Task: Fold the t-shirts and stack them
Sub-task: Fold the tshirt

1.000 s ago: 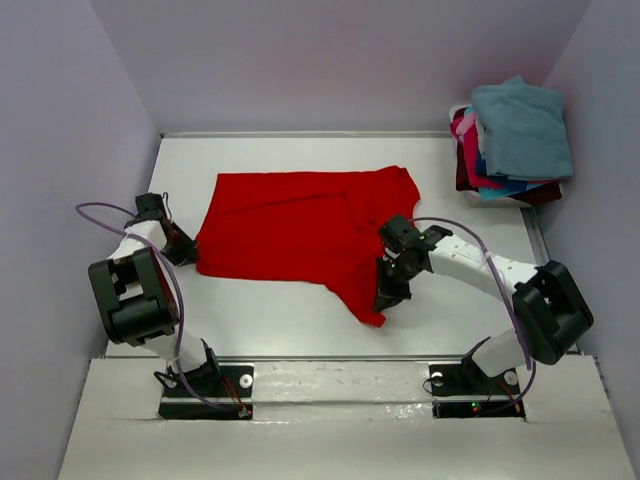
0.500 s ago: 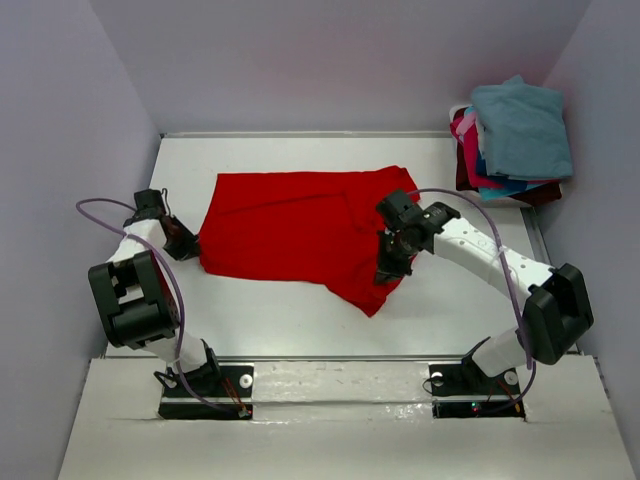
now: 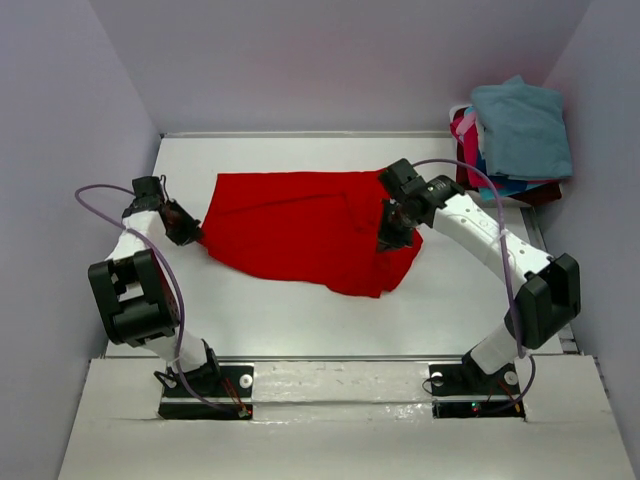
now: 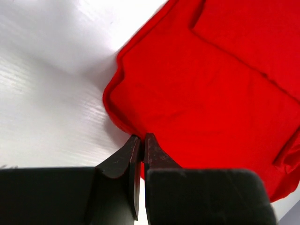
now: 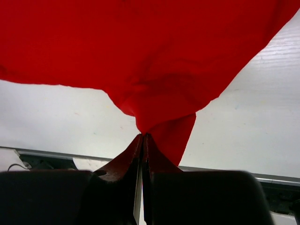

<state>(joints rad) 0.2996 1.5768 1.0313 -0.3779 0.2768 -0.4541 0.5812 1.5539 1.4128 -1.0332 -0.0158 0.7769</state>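
A bright red t-shirt (image 3: 300, 225) lies spread across the middle of the white table (image 3: 300, 310). My left gripper (image 3: 192, 233) is shut on its left edge, the red hem (image 4: 123, 123) pinched between the tips (image 4: 142, 137). My right gripper (image 3: 384, 242) is shut on the shirt's right part and holds it lifted, so red cloth (image 5: 154, 70) drapes from the tips (image 5: 143, 136) over the table. A fold of the shirt (image 3: 385, 275) hangs below the right gripper. Other folded t-shirts (image 3: 515, 135), teal-blue on top with pink, blue and maroon under it, are piled at the back right.
Grey walls close in the table on the left, back and right. The pile stands partly past the table's right rear corner. The arm bases (image 3: 205, 385) are bolted at the near edge. A purple cable (image 3: 100, 200) loops off the left arm.
My right gripper has carried the shirt's lower right corner up and away from the near edge, folding it over. My left gripper has shifted farther back with the left edge.
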